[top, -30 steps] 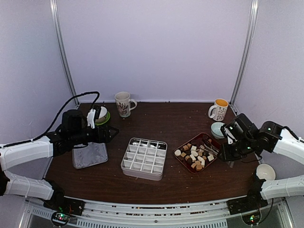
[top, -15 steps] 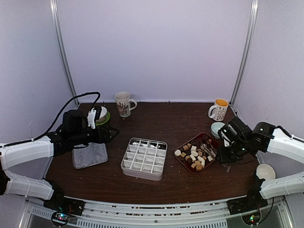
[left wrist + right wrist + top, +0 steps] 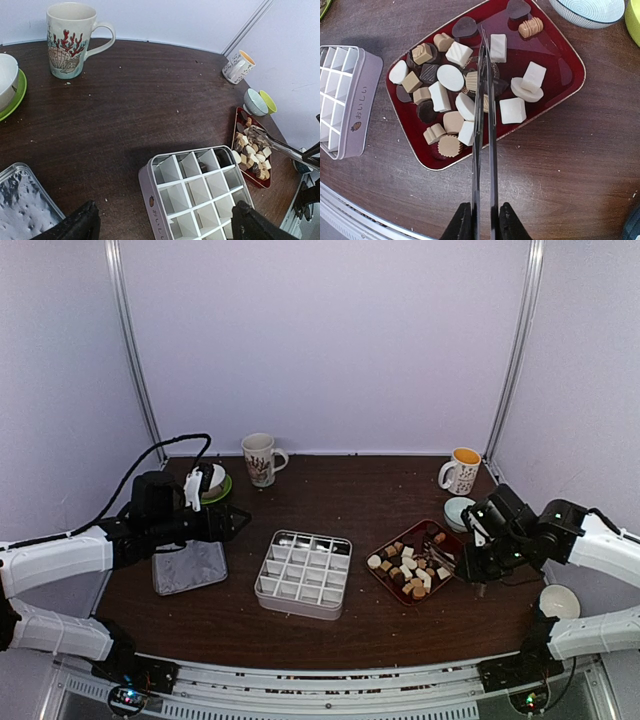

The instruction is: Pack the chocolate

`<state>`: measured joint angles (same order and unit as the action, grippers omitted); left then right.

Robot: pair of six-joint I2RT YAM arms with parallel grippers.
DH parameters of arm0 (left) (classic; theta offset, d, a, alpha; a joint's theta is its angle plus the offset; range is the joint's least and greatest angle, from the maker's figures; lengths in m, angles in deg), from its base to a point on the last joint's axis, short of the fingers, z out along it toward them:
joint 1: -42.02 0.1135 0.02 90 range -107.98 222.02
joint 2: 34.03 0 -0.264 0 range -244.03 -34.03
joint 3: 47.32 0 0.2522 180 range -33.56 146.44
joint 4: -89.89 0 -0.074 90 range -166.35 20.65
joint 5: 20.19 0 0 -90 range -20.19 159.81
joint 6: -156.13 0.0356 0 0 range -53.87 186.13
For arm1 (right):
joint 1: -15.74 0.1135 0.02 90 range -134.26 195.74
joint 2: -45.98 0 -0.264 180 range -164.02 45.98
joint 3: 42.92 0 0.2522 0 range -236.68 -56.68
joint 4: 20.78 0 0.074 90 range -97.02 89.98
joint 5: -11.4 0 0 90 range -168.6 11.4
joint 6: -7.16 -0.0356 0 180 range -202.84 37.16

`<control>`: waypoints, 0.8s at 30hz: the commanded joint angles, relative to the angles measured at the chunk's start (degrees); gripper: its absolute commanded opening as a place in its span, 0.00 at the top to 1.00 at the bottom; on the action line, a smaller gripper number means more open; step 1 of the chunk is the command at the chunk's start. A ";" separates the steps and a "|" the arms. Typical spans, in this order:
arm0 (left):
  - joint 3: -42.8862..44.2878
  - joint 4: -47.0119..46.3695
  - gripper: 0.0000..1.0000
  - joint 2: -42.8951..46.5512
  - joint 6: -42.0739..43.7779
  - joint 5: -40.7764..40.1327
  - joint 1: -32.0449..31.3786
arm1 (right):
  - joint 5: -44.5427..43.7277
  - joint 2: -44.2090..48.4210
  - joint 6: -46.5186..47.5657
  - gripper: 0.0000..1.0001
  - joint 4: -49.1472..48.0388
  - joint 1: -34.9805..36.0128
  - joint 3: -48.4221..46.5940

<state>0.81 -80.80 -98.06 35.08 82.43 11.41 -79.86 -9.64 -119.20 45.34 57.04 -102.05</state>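
Observation:
The chocolate lies heaped in a red tray as dark, tan and white pieces; it also shows as chocolate from above. My right gripper is shut on long metal tongs. Their blades reach over the pile, pressed almost together, and I see nothing between the tips. A white divided box stands left of the tray, one dark piece showing in a far cell. My left gripper hangs open to the left of the box, holding nothing.
A seashell mug and an orange-lined mug stand at the back. A bowl on a green plate and a metal lid are on the left. A blue bowl and a white bowl are on the right.
The tongs' blades have been squeezed closer together. The left arm has not moved.

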 commanded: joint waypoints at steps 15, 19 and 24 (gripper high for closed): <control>-0.17 -2.00 0.06 0.23 0.22 0.04 -0.33 | 0.15 3.60 0.95 0.82 -2.79 -0.43 -1.53; -0.11 -2.01 0.06 0.28 0.17 0.08 -0.33 | 0.71 4.44 1.29 0.82 -3.52 -0.43 -1.51; -0.19 -2.01 0.06 0.26 0.21 0.12 -0.34 | 1.36 4.68 1.41 0.82 -3.83 -0.43 -1.32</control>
<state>0.81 -80.80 -98.06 35.06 82.43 11.41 -79.05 -5.79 -118.59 43.20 57.04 -102.07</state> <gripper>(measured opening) 0.941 0.182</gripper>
